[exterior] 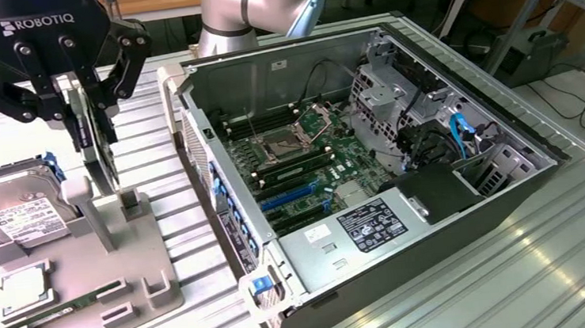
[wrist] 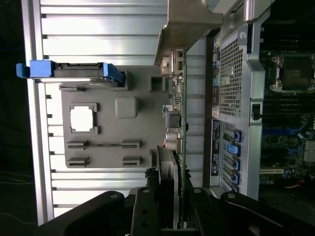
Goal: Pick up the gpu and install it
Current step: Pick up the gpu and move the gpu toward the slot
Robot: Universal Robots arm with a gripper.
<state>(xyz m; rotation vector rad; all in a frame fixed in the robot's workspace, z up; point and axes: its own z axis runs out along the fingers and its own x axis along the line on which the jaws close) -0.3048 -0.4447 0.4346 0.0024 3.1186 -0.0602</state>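
1. Hand (exterior: 87, 110) (wrist: 172, 191) hangs over the tray (exterior: 120, 258) (wrist: 142, 123) at the exterior view's left, below the arm (exterior: 257, 0).
2. Its black fingers (exterior: 114, 84) are partly closed and press on both flat faces of the gpu (exterior: 98, 153) (wrist: 179, 118), so the hand has hold of the card near its upper end.
3. The gpu stands on edge, upright and thin, and reaches down from the fingers toward the tray's grey upright post (exterior: 96, 221).
4. The card's lower end meets the top of that post in the exterior view; whether it rests in the post or hangs just clear cannot be told.
5. The wrist view shows the gpu edge-on, between the tray and the computer case (exterior: 295, 64) (wrist: 231, 73), outside the case.
6. A hard drive (exterior: 16, 212) (wrist: 74, 71) with a white label sits at the tray's far end, held in blue side rails.
7. A square processor chip (exterior: 23, 287) (wrist: 82, 119) lies flat in its pocket on the tray, near the hard drive.
8. A slim green memory stick (exterior: 61, 311) (wrist: 103, 144) lies in a slot just beside the chip.
9. The computer case lies on its side with the panel off, just beside the tray on the exterior view's right.
10. Inside it the motherboard (exterior: 314, 162) (wrist: 290, 123) faces up, with blue card slots (exterior: 290, 196) near the case's rear wall.
11. Tray and case both rest on the ribbed metal surface (exterior: 514, 272) (wrist: 98, 29).
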